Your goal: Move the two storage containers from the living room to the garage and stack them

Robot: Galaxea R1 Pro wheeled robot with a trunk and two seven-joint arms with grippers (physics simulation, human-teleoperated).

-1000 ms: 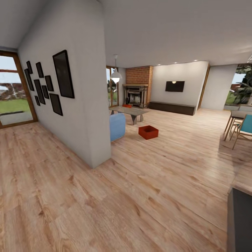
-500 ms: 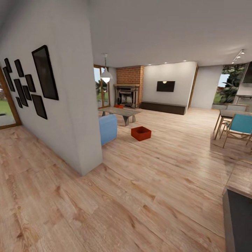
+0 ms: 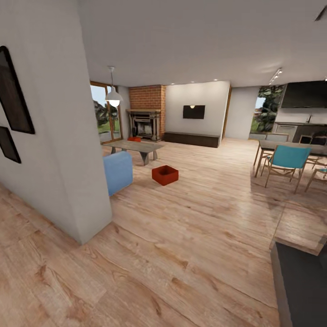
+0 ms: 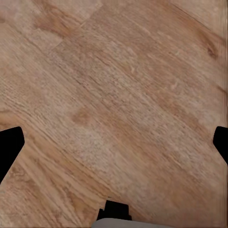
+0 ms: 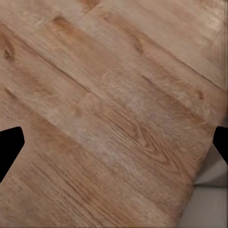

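I am looking at a red storage container (image 3: pixel 165 175), middle-left. It looks stiff and light; I'd grab its walls. Both my pincers, left pincer (image 4: pixel 114 142) and right pincer (image 5: pixel 114 142), are wide, holding nothing.

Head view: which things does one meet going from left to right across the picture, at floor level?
White wall → pale blue sofa → coffee table → red storage container → blue chair → dark stair steps.
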